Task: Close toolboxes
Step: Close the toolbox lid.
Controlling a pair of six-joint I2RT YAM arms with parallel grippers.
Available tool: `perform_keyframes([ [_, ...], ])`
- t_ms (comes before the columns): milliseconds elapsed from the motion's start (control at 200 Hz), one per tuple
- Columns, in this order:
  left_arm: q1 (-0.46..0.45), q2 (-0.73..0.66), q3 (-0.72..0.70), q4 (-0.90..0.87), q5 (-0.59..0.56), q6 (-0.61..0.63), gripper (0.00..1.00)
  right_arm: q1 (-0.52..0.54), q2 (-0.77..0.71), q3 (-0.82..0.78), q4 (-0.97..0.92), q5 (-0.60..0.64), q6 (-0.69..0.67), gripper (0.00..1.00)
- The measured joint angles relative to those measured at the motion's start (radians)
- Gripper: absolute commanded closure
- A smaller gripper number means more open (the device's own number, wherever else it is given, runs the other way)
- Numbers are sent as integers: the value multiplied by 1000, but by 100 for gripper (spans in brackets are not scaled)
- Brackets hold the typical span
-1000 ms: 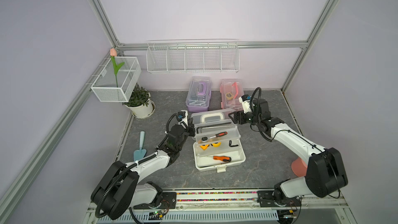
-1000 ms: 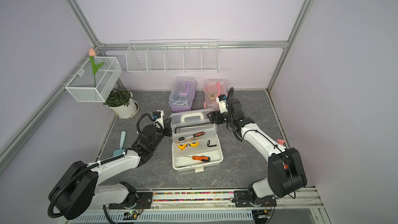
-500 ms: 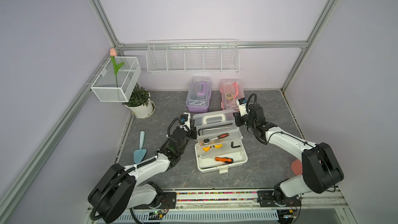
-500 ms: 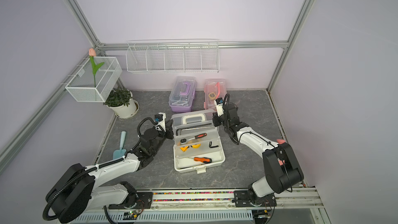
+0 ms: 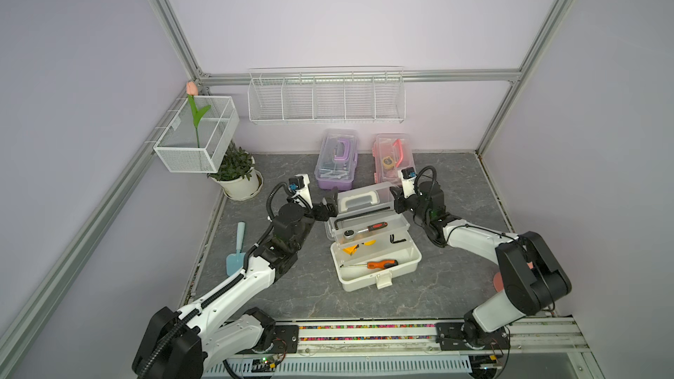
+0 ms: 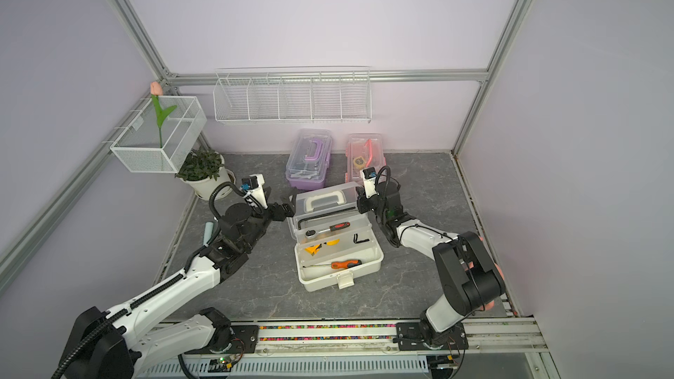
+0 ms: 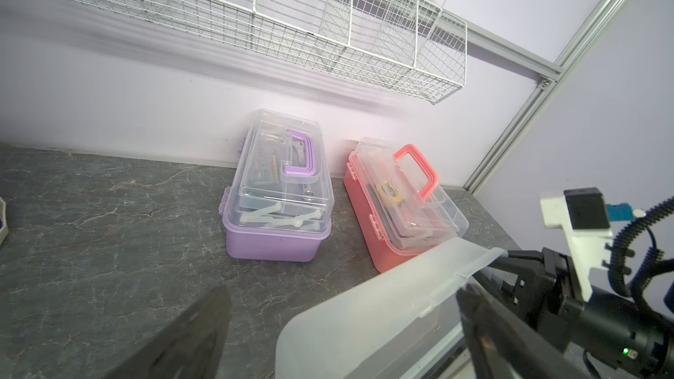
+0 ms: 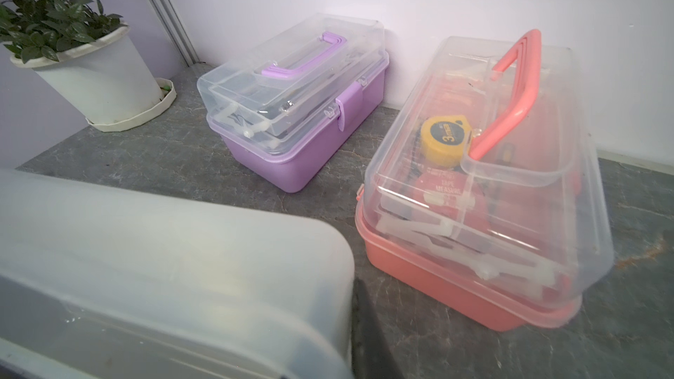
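The grey bench (image 5: 456,184) carries the large white toolbox (image 5: 379,267) at its middle. The box is open, and its clear lid (image 5: 364,196) stands raised behind the base, long axis running arm to arm. The left pincer (image 5: 330,205) gapes wide astride the lid's left end. The right pincer (image 5: 397,202), shut, sits at the right end; whether it grips is unclear. Closing likely means swinging the lid forward, onto the open base. The purple toolbox (image 5: 337,165) and pink toolbox (image 5: 392,162), lids down, crowd behind.
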Motion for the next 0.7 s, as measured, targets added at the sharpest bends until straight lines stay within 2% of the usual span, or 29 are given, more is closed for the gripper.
perform_keyframes([
  [280,78,28,56,-77,80,-49,1,10,17,8,62,-31,-20,93],
  [460,159,51,93,-83,136,-82,1,19,16,5,92,-63,-23,93],
  [700,205,164,171,-91,257,-108,1,21,-65,-129,226,-62,-23,92],
])
